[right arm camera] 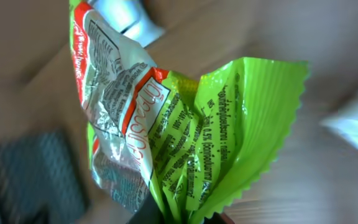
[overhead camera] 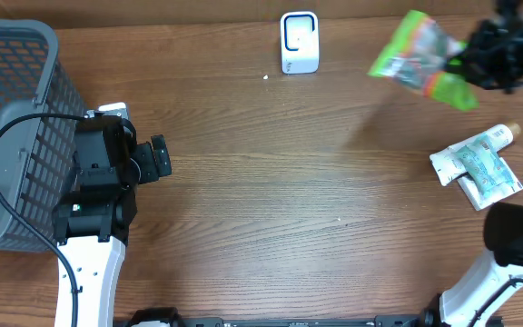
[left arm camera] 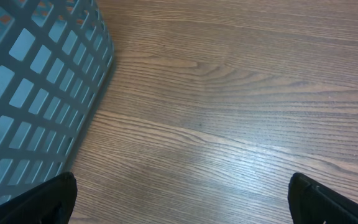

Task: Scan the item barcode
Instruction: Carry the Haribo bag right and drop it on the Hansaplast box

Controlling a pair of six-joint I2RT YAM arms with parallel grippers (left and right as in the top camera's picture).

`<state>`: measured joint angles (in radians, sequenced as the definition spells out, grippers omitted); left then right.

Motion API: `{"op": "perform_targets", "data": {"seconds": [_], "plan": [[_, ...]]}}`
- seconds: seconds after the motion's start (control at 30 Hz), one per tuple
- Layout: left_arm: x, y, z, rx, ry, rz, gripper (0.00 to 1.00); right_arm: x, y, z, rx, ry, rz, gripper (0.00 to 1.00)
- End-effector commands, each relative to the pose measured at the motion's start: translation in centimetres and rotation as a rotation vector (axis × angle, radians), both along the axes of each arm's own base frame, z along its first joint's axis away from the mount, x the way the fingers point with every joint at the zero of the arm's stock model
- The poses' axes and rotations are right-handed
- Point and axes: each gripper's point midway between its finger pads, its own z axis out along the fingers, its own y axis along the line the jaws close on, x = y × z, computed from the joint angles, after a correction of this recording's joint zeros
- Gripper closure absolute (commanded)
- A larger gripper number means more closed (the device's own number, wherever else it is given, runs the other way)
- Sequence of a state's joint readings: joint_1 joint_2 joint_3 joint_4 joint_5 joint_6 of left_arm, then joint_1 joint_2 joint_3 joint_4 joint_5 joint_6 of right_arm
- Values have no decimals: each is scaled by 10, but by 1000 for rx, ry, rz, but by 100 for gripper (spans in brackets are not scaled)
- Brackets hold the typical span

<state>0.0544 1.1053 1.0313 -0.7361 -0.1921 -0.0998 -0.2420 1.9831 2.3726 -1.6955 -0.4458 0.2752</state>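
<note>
Pickup looks done, and so does the scan itself. The right gripper [overhead camera: 466,64] has its jaws pinched tight on one crimped end of a green snack packet [overhead camera: 422,56] and holds it off the table [overhead camera: 271,209], up in the far right corner. The packet hangs to the right of the small white scanner [overhead camera: 299,42], near it but no longer in front of it, so I judge that laying it down with the things at the right edge is what remains. The left gripper [overhead camera: 159,156] rests beside the grey basket [overhead camera: 7,136] with its jaws spread wide and nothing between them. Another packet and a small white bottle lie on the table at the right edge.

Much is hard to read. No barcode shows in any view; the right wrist camera sees crumpled foil with small print, partly blurred. The right jaws are almost cut off at the bottom of that view, and overhead the arm runs out of the frame. Which way the scanner's window faces I cannot tell.
</note>
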Motion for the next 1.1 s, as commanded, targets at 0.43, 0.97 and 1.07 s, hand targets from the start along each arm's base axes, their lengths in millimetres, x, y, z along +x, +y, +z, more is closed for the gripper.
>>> {"op": "perform_targets", "data": {"seconds": [0.43, 0.97, 1.07], "plan": [[0, 3, 4, 17, -8, 0, 0, -4, -120, -117, -356, 218, -514, 96], [0, 3, 4, 17, -8, 0, 0, 9, -122, -148, -363, 175, -479, 64], [0, 3, 4, 17, -8, 0, 0, 17, -113, -139, -333, 131, -390, 46]]}}
